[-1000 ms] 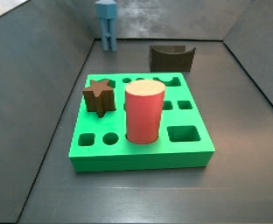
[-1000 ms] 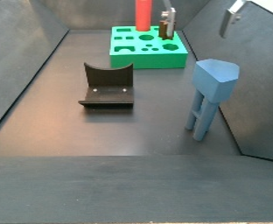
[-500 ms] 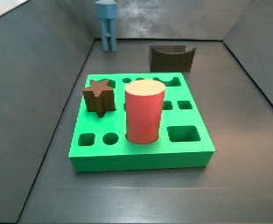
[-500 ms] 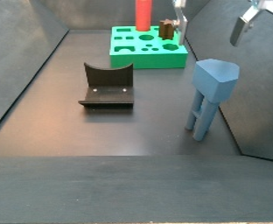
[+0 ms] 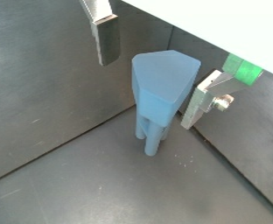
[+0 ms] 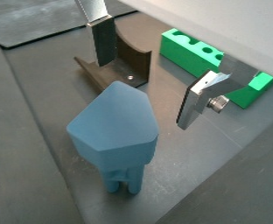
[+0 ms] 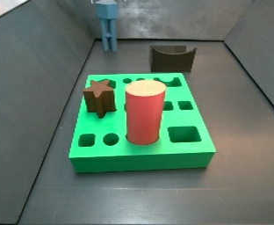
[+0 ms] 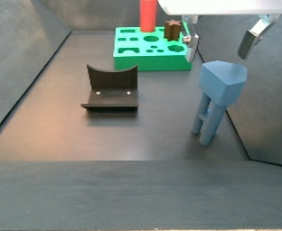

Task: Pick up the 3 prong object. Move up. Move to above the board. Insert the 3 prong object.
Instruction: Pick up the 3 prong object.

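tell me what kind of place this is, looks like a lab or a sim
Probably a robot test cell, perhaps simulated: a bare dark floor with grey walls, a green board of shaped cut-outs, and the open gripper above the light-blue 3 prong object, apparently not yet touching it.

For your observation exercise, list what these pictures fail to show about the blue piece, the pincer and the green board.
- Pincer: the top edge cuts off the left finger in both wrist views; in a side view only one finger shows.
- Blue piece: in a wrist view its own blocky top hides most of the prongs, so their number is unclear.
- Green board: the red cylinder and brown star block cover holes in a side view.
- Blue piece: its top is cropped in a side view.
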Robot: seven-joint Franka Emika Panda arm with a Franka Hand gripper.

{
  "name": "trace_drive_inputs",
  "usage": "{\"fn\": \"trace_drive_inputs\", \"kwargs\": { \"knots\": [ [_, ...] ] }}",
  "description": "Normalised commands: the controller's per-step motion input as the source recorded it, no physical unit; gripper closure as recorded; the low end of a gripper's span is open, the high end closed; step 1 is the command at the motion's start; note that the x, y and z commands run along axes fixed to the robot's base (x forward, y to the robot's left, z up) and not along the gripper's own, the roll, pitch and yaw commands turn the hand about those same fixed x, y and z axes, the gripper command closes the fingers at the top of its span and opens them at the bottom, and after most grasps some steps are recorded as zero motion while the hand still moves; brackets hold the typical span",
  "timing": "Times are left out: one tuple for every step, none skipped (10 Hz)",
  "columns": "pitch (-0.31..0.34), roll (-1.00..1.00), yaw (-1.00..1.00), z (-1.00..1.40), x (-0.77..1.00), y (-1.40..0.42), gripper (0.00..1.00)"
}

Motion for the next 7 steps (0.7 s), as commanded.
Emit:
{"fn": "trace_drive_inputs", "kwargs": {
  "knots": [
    [-0.076, -0.09, 0.34, -0.18, 0.0, 0.16, 0.0],
    [-0.087, -0.14, 0.32, -0.17, 0.0, 0.15, 0.0],
    [-0.064, -0.06, 0.27, -0.13, -0.01, 0.12, 0.0],
    [-0.027, -0.01, 0.18, -0.08, -0.02, 0.09, 0.0],
    [-0.014, 0.0, 0.12, -0.08, -0.06, 0.06, 0.0],
    [-0.01, 0.01, 0.11, -0.16, -0.09, 0.08, 0.0],
    [-0.026, 0.0, 0.11, -0.21, -0.13, 0.13, 0.0]
  ]
}}
